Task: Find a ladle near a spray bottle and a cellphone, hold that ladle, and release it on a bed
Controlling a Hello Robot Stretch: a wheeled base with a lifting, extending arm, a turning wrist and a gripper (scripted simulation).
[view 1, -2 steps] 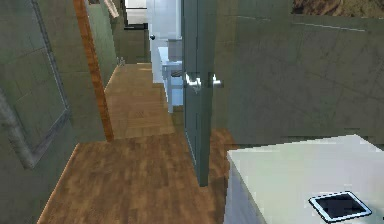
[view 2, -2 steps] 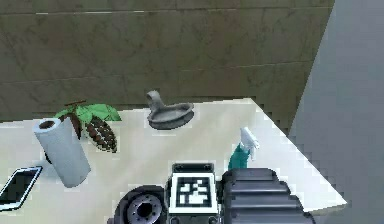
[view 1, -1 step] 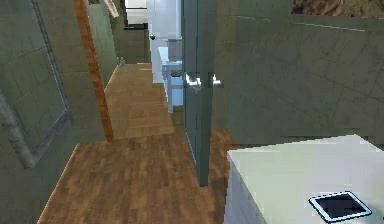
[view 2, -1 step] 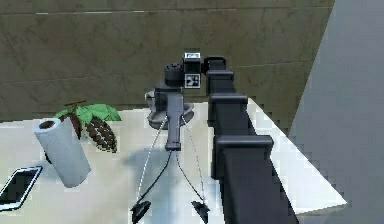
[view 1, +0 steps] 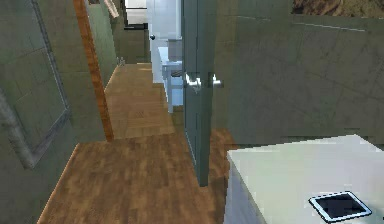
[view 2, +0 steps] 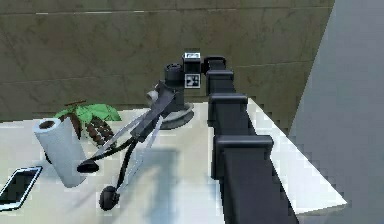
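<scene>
Grasp step underway: gripper (view 2: 97, 182) reaching over the table (view 2: 172, 186) near the cellphone (view 2: 20, 185) at its corner; grey bowl-shaped thing (view 2: 183, 118), likely the ladle, lying toward the far edge; whether anything is held cannot be told; next calling for a clean lift.

Hallway ahead, door ajar.
Wooden floor (view 1: 130, 150) runs past a dark door (view 1: 202, 125) with silver handles (view 1: 193, 81); a white tabletop (view 1: 285, 175) carries a flat dark-screened phone (view 1: 340, 205) at its corner.
</scene>
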